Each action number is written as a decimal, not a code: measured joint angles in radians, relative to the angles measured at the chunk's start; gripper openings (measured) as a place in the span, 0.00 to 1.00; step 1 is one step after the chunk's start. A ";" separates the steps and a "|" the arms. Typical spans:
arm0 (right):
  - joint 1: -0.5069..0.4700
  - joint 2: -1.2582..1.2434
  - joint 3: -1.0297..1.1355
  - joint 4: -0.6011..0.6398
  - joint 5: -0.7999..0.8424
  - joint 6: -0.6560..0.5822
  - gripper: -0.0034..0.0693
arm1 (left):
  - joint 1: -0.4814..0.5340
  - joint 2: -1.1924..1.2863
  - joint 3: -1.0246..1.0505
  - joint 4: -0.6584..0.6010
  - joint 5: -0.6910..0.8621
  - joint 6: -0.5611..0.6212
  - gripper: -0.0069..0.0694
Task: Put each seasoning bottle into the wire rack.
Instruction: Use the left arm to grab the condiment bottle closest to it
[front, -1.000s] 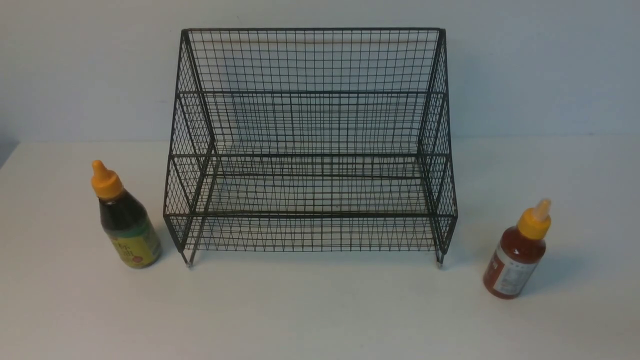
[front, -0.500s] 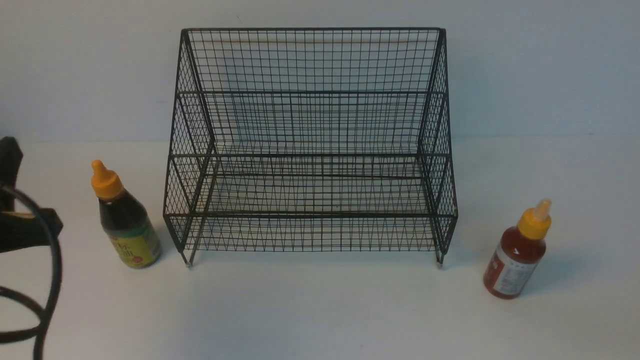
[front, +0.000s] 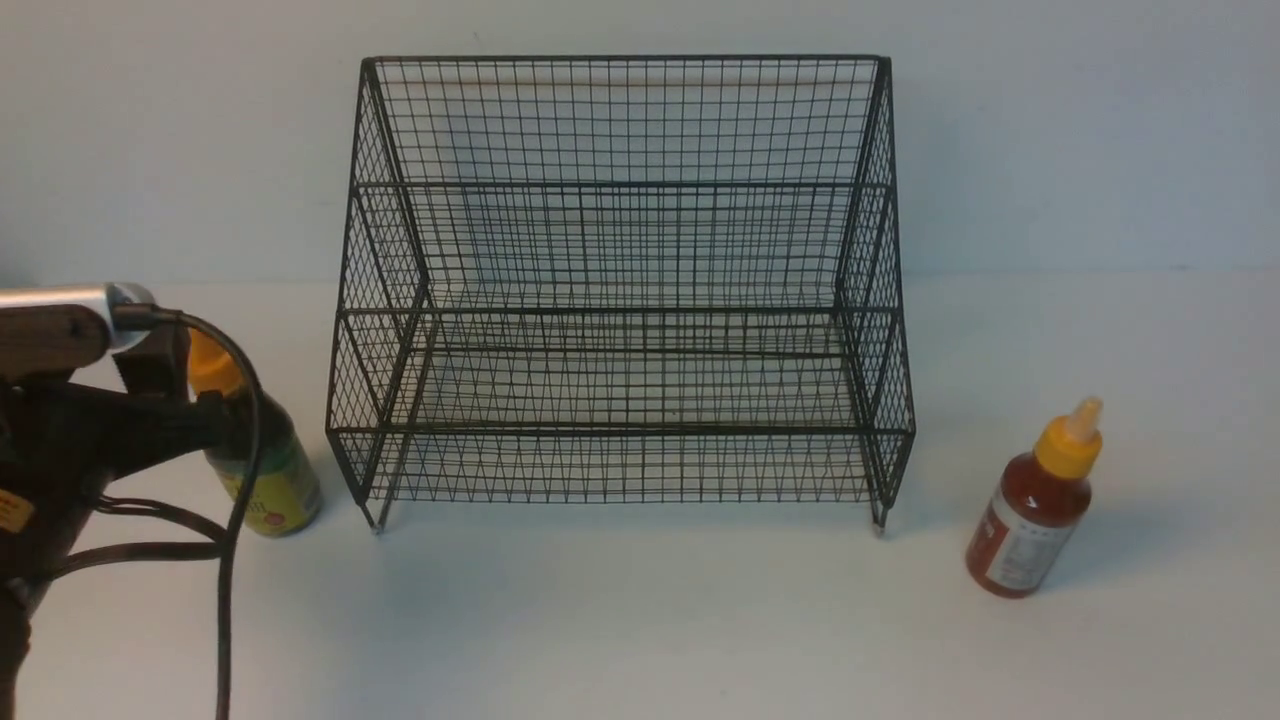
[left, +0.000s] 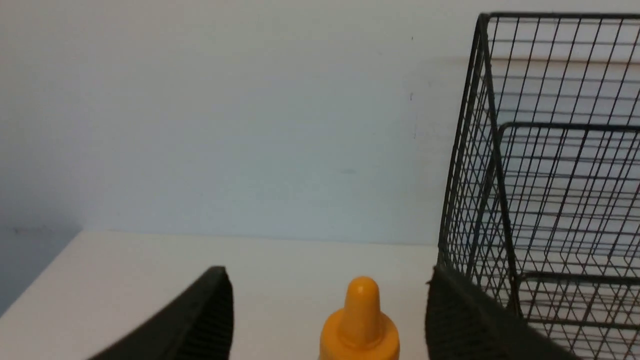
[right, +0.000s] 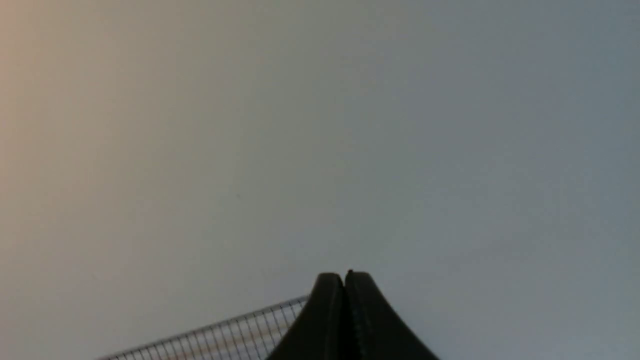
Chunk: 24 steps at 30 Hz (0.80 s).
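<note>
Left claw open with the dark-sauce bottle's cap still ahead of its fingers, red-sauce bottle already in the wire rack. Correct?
No: the front view shows the red-sauce bottle standing on the table right of the wire rack. The left claw is open with the dark-sauce bottle's cap still ahead of its fingers.

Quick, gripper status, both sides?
Left gripper: open, still short of the dark-sauce bottle cap, not gripping.
Right gripper: shut, holding nothing.
</note>
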 joint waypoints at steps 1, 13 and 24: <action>0.021 0.045 -0.048 -0.015 0.076 -0.008 0.03 | 0.000 0.029 -0.005 0.003 -0.010 -0.006 0.73; 0.190 0.443 -0.239 0.155 0.464 -0.296 0.03 | 0.000 0.212 -0.046 0.040 -0.139 -0.080 0.74; 0.192 0.460 -0.239 0.213 0.401 -0.365 0.03 | 0.000 0.341 -0.141 0.042 -0.155 -0.087 0.73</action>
